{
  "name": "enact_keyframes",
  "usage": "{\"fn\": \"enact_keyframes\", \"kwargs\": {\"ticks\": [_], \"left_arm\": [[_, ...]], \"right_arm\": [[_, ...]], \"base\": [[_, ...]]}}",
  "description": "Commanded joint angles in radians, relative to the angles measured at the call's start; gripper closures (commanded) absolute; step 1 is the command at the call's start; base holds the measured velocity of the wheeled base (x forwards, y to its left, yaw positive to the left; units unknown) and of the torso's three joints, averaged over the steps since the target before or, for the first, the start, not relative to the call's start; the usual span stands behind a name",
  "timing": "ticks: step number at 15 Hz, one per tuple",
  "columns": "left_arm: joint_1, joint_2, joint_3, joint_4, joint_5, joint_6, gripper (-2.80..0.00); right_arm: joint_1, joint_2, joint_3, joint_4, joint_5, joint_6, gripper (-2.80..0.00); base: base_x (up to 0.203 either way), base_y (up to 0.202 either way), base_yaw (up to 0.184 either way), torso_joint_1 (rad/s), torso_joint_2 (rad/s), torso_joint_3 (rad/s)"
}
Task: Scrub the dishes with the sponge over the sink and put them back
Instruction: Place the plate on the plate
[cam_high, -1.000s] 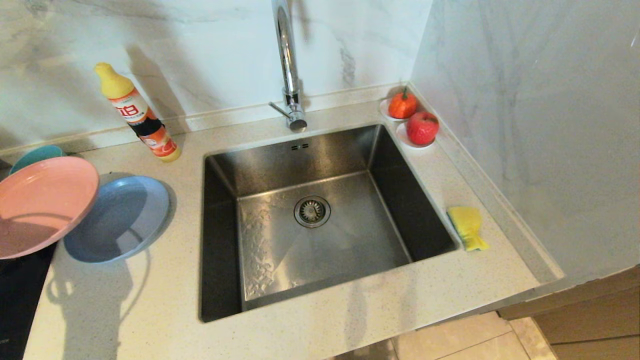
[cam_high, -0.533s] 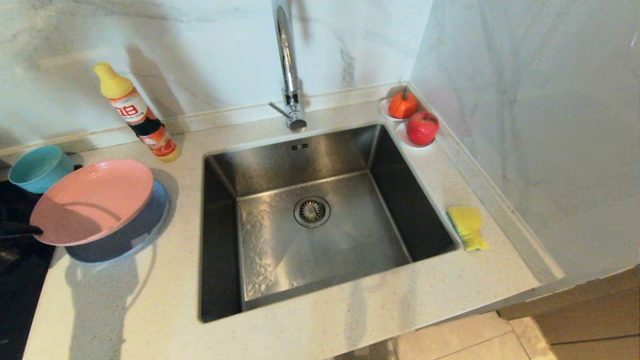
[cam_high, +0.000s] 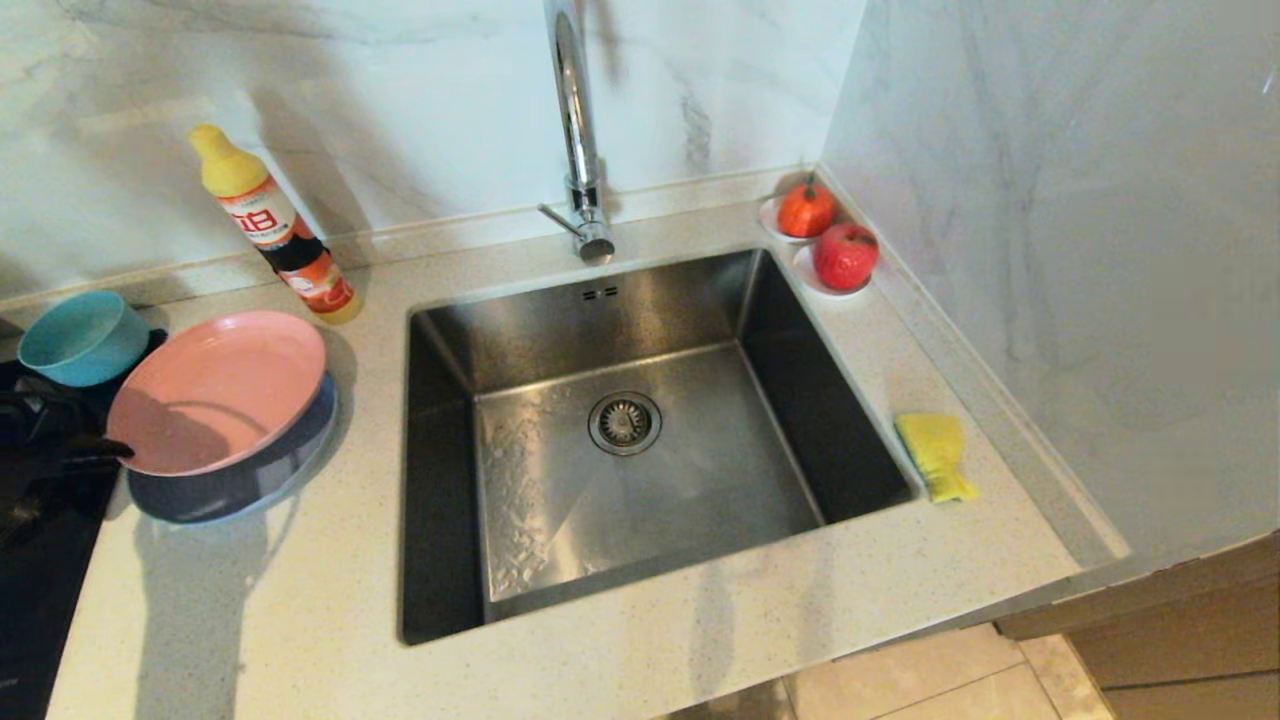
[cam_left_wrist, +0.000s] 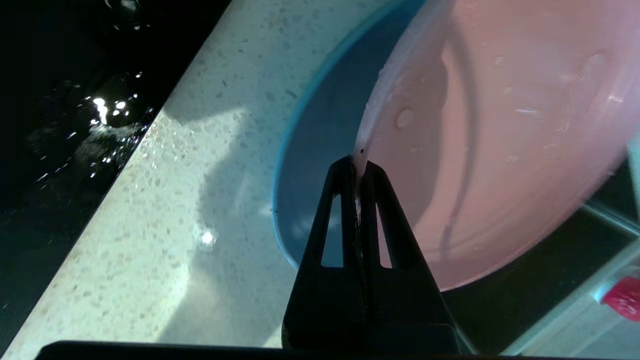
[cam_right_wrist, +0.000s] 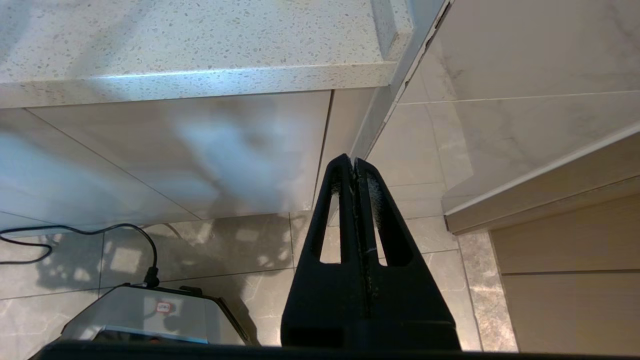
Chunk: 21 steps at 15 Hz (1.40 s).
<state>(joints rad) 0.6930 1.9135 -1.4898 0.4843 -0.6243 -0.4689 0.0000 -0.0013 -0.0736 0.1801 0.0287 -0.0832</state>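
**Pink plate pinched by its rim above the blue plate, near the counter's left edge**

Gripped at the rim: the pink plate (cam_high: 220, 390), tilted, with the left gripper (cam_left_wrist: 358, 162) clamped hard on its near edge, fingers pressed together with only the thin lip between them. Directly underneath, the pale blue plate (cam_high: 235, 480) on the counter (cam_high: 640, 660), close to the left edge; whether the two plates touched could not be told. Just behind, toward the back-left corner, the teal bowl (cam_high: 82, 335). Water droplets visible across the pink surface in the left wrist view.

Elsewhere: the sink (cam_high: 520, 340) sunk in the middle of the counter, the sponge (cam_high: 935, 455) lying by the sink's right rim, well apart from the plates. Parked low beside the cabinet front, below the counter's right end, the right gripper (cam_right_wrist: 354, 165), fingers shut on nothing.

Likely risks: a wet, slick rim held only at one narrow point, so a slip or a pivot in the grip seemed possible. Release from a tilt could have meant a clatter onto the blue plate, or a slide off the left edge. A low swing could also have knocked the bowl.
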Motion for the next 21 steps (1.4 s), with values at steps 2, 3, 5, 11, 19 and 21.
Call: {"fn": "enact_keyframes", "kwargs": {"ticks": [2, 3, 5, 11, 19, 21], "left_arm": [[-0.026, 0.027, 0.013, 0.002, 0.003, -0.005, 0.00], [-0.030, 0.027, 0.014, 0.004, 0.003, -0.007, 0.00], [-0.035, 0.024, 0.020, 0.002, 0.014, -0.005, 0.00], [-0.026, -0.003, 0.026, 0.019, 0.039, 0.006, 0.00], [-0.026, -0.010, 0.137, 0.014, 0.089, 0.057, 0.00], [-0.021, 0.002, 0.126, 0.015, 0.113, 0.061, 0.00]], "right_arm": [[0.000, 0.001, 0.000, 0.001, 0.000, -0.001, 0.00], [0.000, 0.001, 0.000, 0.001, 0.000, -0.001, 0.00], [0.000, 0.001, 0.000, 0.001, 0.000, -0.001, 0.00], [0.000, 0.001, 0.000, 0.001, 0.000, -0.001, 0.00], [0.000, 0.001, 0.000, 0.001, 0.000, -0.001, 0.00], [0.000, 0.001, 0.000, 0.001, 0.000, -0.001, 0.00]], "base": [[0.000, 0.000, 0.000, 0.000, 0.00, 0.000], [0.000, 0.000, 0.000, 0.000, 0.00, 0.000], [0.000, 0.000, 0.000, 0.000, 0.00, 0.000], [0.000, 0.000, 0.000, 0.000, 0.00, 0.000], [0.000, 0.000, 0.000, 0.000, 0.00, 0.000], [0.000, 0.000, 0.000, 0.000, 0.00, 0.000]]}}
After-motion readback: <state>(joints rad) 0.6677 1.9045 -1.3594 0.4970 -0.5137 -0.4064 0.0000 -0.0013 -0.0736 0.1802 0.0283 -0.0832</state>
